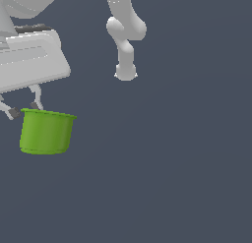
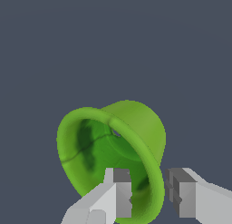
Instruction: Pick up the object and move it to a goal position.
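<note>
I'm looking at the green cup (image 1: 46, 133), which hangs tilted in the air, clear of the dark desk (image 1: 172, 178), with its flared rim just under my gripper (image 1: 23, 109). In the exterior view the two fingers hang right at the rim on the cup's side toward that view's left, and the arm's base (image 1: 126, 70) stands well apart, behind the cup.

On the wrist view, the cup (image 2: 113, 159) takes up the lower middle of the frame and I can see down into the hollow. The gripper (image 2: 149, 196) is partly open: one finger (image 2: 118, 193) sits inside the mouth, the other (image 2: 183, 196) outside the wall, so the rim wall runs between the jaws. The cup is held by that wall.

My read on handling: it looks like a thin-walled, rigid shell, probably light, and smooth enough to slip. The flare helps, since a pinch on the wall just below the lip should catch if it slides. One-sided wall grips tend to let a cup swing, so I'd want the pads deep and square on the wall while carrying it. No goal marker is visible to me in either view.
</note>
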Controlling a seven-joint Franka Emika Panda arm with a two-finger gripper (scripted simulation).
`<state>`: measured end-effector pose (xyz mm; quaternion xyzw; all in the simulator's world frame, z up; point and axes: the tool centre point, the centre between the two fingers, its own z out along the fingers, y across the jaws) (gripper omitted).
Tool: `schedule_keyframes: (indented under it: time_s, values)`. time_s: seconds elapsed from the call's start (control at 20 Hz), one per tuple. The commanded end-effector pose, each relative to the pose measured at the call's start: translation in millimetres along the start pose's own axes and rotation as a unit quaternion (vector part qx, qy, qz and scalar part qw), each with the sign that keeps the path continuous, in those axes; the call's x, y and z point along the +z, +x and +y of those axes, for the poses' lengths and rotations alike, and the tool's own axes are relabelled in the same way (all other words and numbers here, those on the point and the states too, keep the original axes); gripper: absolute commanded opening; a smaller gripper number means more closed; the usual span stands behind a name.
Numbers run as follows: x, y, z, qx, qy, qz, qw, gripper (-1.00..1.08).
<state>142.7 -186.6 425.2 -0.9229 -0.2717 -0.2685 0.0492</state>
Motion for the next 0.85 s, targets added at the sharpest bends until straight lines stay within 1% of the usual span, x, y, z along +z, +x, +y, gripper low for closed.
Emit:
schedule_keyframes:
  time_s: [0.0,0.15,0.35,0.55,0.8]
  values:
    - [-36.0,12.2,11.0,-0.010,-0.023,0.036,0.9990,-1.00]
    - [-67.3,19.6,18.8,-0.018,-0.042,0.067,0.9967,-1.00]
    - [-94.2,24.0,24.3,-0.024,-0.057,0.094,0.9937,-1.00]
    - [-107.5,25.4,26.6,-0.027,-0.064,0.107,0.9918,-1.00]
    - [-108.4,25.1,26.7,-0.027,-0.064,0.108,0.9917,-1.00]
